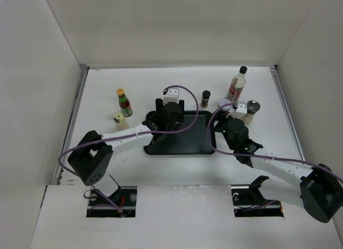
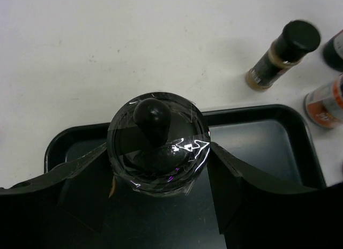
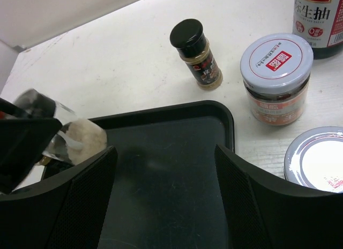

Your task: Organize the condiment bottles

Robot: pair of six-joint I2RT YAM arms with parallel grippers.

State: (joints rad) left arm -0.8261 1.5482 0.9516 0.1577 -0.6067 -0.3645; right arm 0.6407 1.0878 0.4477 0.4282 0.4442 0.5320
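Note:
My left gripper is shut on a clear black-capped bottle holding white grains. It holds the bottle over the back left part of the black tray. In the right wrist view that bottle shows tilted at the left. My right gripper stands open over the tray's right half with nothing between its fingers. Outside the tray stand a yellow-capped sauce bottle, a small cream-lidded jar, a dark spice jar, a tall black-capped bottle and two white-lidded jars.
White walls close in the table on the left, back and right. The spice jar stands just behind the tray's back right corner. The white-lidded jars crowd the tray's right side, close to my right arm.

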